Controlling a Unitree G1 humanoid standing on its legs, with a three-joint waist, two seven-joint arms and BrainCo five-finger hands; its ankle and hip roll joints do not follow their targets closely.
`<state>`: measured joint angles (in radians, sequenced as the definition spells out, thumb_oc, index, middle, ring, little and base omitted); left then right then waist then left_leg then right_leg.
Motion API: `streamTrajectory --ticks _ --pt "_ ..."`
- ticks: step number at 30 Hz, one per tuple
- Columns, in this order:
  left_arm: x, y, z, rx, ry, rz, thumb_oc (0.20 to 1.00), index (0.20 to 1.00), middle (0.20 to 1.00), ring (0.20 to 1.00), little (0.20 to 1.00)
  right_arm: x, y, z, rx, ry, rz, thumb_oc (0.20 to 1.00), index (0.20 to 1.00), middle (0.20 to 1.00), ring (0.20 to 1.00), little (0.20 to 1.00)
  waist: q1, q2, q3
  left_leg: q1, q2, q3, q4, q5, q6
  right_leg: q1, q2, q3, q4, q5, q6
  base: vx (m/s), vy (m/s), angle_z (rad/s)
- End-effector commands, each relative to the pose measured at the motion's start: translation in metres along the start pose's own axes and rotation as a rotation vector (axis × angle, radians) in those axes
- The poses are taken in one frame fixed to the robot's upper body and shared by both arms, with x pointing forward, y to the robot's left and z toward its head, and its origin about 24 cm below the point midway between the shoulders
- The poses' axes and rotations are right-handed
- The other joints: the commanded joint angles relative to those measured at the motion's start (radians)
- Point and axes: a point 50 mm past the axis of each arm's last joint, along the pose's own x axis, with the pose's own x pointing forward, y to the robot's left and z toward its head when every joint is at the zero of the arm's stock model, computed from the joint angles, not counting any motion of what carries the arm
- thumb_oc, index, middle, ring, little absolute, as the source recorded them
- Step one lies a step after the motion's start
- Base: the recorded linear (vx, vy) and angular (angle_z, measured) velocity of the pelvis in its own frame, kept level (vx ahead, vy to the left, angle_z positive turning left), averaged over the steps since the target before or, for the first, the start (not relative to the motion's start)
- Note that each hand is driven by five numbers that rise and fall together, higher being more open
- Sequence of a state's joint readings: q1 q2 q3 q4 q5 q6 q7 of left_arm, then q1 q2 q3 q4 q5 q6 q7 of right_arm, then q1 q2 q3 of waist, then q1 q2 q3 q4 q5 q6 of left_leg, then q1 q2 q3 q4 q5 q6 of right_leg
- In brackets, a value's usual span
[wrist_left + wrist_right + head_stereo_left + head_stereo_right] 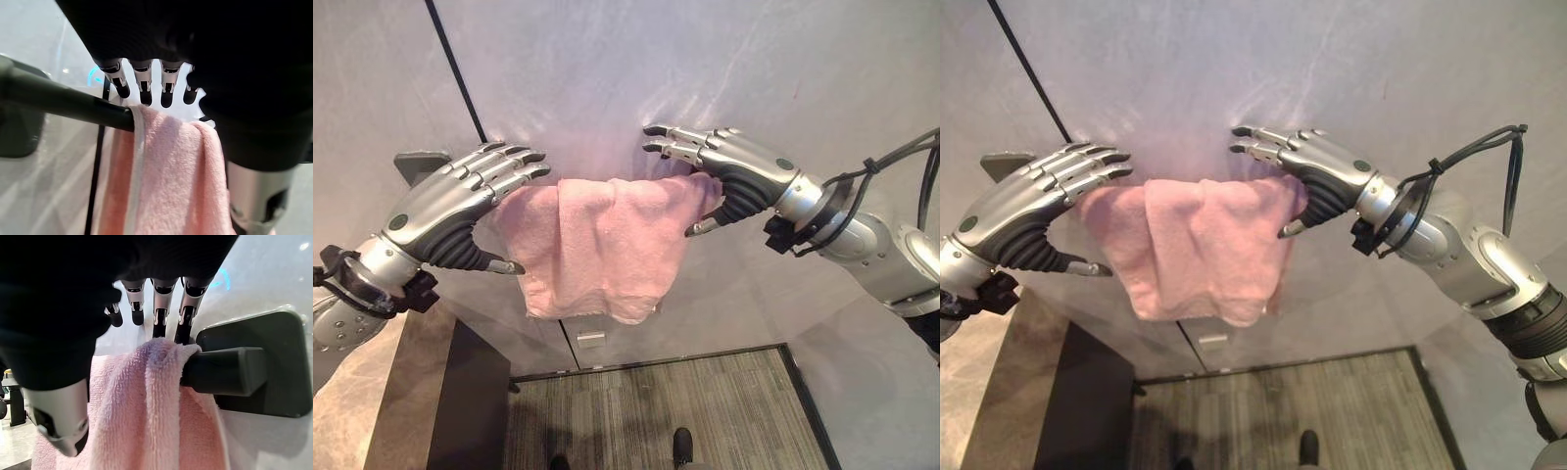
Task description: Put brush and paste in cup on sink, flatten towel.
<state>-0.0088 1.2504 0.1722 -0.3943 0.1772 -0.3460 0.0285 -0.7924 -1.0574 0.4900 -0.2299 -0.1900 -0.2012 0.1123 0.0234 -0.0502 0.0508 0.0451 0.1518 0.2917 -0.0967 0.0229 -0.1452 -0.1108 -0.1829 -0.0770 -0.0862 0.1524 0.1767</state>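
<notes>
Pink towel (597,245) hangs bunched over the dark wall rail (63,100). The left robot hand (460,201) and right robot hand (729,171) flank its ends, fingers straight above, thumbs below, gripping nothing, seemingly poised to spread it flat.

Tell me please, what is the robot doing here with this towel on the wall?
The robot is working on a pink towel that hangs bunched over a dark towel bar on a grey wall. Its left hand is at the towel's left end and its right hand at the right end. Both hands have straight fingers reaching over the top of the bar, thumbs below, not gripping the cloth. The towel is folded and wrinkled, not yet flat.
</notes>
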Motion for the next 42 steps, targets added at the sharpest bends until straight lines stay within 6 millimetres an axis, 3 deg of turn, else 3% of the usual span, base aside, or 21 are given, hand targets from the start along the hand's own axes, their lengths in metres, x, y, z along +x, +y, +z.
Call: streamTrajectory --ticks 1,6,17,25,35,42 --pt "0.011 0.015 0.007 0.066 -0.058 0.058 1.0 1.0 1.0 1.0 1.0 0.006 -0.013 -0.001 -0.004 -0.002 -0.041 1.0 1.0 1.0 1.0 1.0 -0.002 -0.026 -0.002 -0.007 0.003 -0.04 0.009 0.002 0.022 0.014 -0.071 -0.003 -0.001 0.039 0.073 0.01 -0.004 0.05" --pt "0.019 0.021 0.022 0.002 -0.166 0.121 1.0 1.0 1.0 1.0 1.0 0.009 -0.014 0.005 0.045 -0.062 -0.076 1.0 1.0 1.0 1.0 1.0 -0.005 -0.018 -0.017 0.015 0.003 -0.035 0.009 -0.005 0.02 0.034 -0.072 -0.002 -0.001 0.03 0.075 0.03 -0.009 0.03" --pt "0.033 0.014 0.03 -0.043 -0.243 0.095 1.0 1.0 1.0 1.0 1.0 0.015 -0.011 0.012 0.09 -0.116 -0.057 1.0 1.0 1.0 1.0 1.0 -0.008 -0.006 -0.033 0.023 0.004 -0.038 0.009 -0.002 0.013 0.047 -0.076 -0.01 -0.001 0.027 0.074 0.0 -0.001 0.0" --pt "0.032 0.007 0.026 -0.058 -0.224 0.052 1.0 1.0 1.0 1.0 1.0 0.011 -0.008 0.016 0.118 -0.132 -0.041 1.0 1.0 1.0 1.0 1.0 -0.009 -0.011 -0.036 0.027 0.002 -0.038 0.009 -0.004 0.015 0.052 -0.075 -0.012 -0.001 0.03 0.075 0.0 0.0 0.0" --pt "0.025 0.001 0.021 -0.059 -0.183 0.025 1.0 1.0 1.0 1.0 1.0 0.01 0.0 0.024 0.166 -0.167 -0.056 1.0 1.0 1.0 1.0 1.0 0.003 -0.024 -0.045 0.068 -0.031 -0.006 0.009 -0.032 0.045 0.058 -0.094 0.026 -0.001 0.038 0.085 -0.01 0.037 -0.06" --pt "0.024 -0.002 0.017 -0.05 -0.162 0.001 1.0 1.0 1.0 1.0 1.0 0.019 -0.003 0.032 0.072 -0.214 0.005 1.0 1.0 1.0 1.0 1.0 0.019 -0.038 -0.044 0.051 -0.044 -0.006 0.009 -0.029 0.049 0.034 -0.105 0.03 -0.001 0.057 0.085 -0.02 0.023 -0.08"
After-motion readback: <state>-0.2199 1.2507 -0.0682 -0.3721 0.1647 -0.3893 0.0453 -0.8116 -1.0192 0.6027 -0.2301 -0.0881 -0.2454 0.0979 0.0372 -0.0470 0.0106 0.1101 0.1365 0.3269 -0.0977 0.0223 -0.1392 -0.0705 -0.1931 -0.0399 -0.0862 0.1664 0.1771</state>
